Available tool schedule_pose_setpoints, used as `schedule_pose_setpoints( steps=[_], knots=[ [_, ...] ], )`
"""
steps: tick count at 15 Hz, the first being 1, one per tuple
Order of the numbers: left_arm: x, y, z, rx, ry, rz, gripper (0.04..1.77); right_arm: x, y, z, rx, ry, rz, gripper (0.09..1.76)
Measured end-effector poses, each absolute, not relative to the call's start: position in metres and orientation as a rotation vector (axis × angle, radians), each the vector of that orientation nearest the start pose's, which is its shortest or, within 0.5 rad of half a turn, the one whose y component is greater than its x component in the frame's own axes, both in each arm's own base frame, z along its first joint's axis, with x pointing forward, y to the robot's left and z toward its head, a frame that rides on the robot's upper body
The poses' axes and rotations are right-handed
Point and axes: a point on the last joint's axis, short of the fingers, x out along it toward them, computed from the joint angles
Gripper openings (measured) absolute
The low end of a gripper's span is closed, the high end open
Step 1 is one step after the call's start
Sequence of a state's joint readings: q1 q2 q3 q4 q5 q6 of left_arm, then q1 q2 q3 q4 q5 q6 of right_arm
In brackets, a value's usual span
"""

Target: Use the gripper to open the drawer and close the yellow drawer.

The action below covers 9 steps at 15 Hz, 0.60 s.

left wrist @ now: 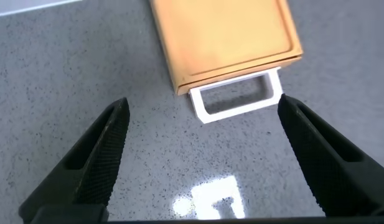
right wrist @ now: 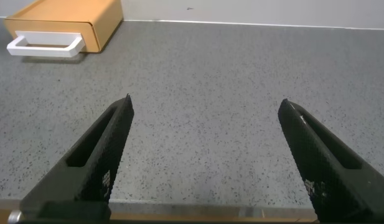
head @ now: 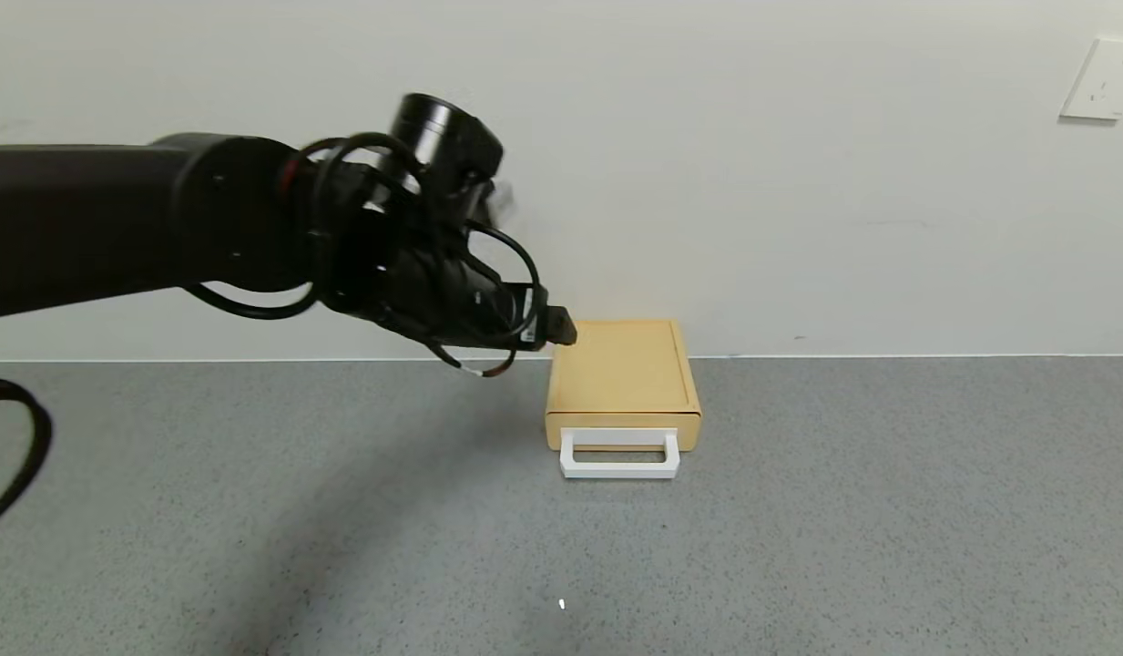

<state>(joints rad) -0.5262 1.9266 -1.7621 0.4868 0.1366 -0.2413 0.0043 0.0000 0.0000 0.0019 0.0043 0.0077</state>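
The yellow drawer box (head: 623, 375) lies on the grey table against the wall, its drawer pushed in flush. Its white loop handle (head: 620, 454) points toward me. My left gripper (head: 561, 326) hangs in the air just left of the box's back left corner, open and empty. In the left wrist view the gripper (left wrist: 205, 100) has its jaws spread wide above the table, with the handle (left wrist: 238, 96) and the box (left wrist: 223, 37) beyond them. My right gripper (right wrist: 206, 101) is open and empty low over the table, far from the box (right wrist: 67, 22).
The white wall stands right behind the box, with an outlet plate (head: 1107, 80) at upper right. A black cable (head: 28, 437) loops at the table's left edge. A small white speck (head: 562, 603) lies on the grey table (head: 843, 510) in front.
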Motion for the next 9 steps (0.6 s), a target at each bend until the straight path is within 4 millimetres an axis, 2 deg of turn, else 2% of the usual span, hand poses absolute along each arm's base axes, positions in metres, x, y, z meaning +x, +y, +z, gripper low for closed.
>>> schedule_pose_setpoints(
  steps=[2, 5, 7, 9],
  knots=[
    [0.316, -0.154, 0.277, -0.064, 0.583, -0.338, 1.72, -0.023, 0.0, 0.075, 0.008, 0.002, 0.008, 1.71],
    [0.3, -0.116, 0.276, -0.062, 0.474, -0.418, 1.72, -0.023, 0.0, 0.075, 0.008, 0.002, 0.008, 1.71],
    [0.279, -0.094, 0.272, -0.042, 0.404, -0.447, 1.72, -0.023, 0.0, 0.075, 0.008, 0.002, 0.009, 1.71],
    [0.248, -0.076, 0.269, -0.001, 0.355, -0.455, 1.72, -0.023, 0.0, 0.075, 0.008, 0.002, 0.008, 1.71]
  ],
)
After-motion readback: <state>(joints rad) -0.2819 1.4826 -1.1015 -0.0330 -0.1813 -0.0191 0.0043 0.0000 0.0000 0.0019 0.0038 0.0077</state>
